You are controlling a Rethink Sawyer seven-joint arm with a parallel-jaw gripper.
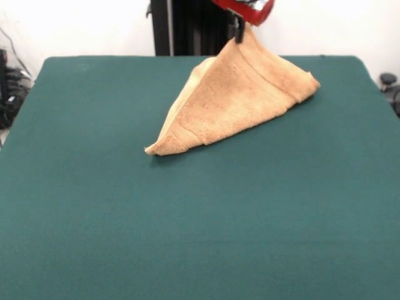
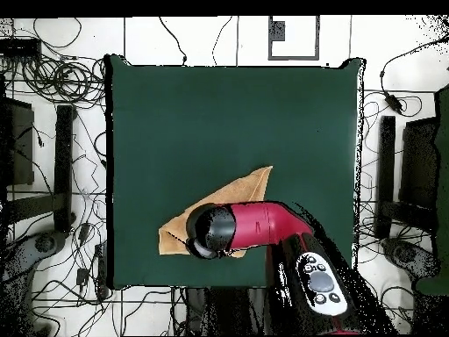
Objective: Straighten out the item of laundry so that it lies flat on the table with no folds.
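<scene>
The claw (image 1: 240, 32) is closed on one corner of the towel (image 1: 234, 100) and holds it up off the table (image 1: 94, 206), so the cloth hangs from that pinch like a tent. Only the claw's dark tip shows under the red arm (image 1: 247, 9) at the top edge of the front view.

To do this step well, I judge the raised corner should be carried away from the end that rests on the table, low and steady, so the cloth drags out to full length instead of dropping back on itself. The resting end should anchor by friction alone; a fast pull would likely drag the whole towel along and leave it folded.

In the front view the towel spreads down from the claw toward 7 o'clock, where its lowest tip touches the table, and toward 4 o'clock, where a doubled edge lies rumpled. It sits on the far half of the table, slightly toward 1 o'clock from the centre. From overhead the arm (image 2: 254, 226) covers the pinch; the towel (image 2: 245, 187) runs out from under it toward 1 o'clock, another part (image 2: 171, 239) showing at 9 o'clock.
</scene>
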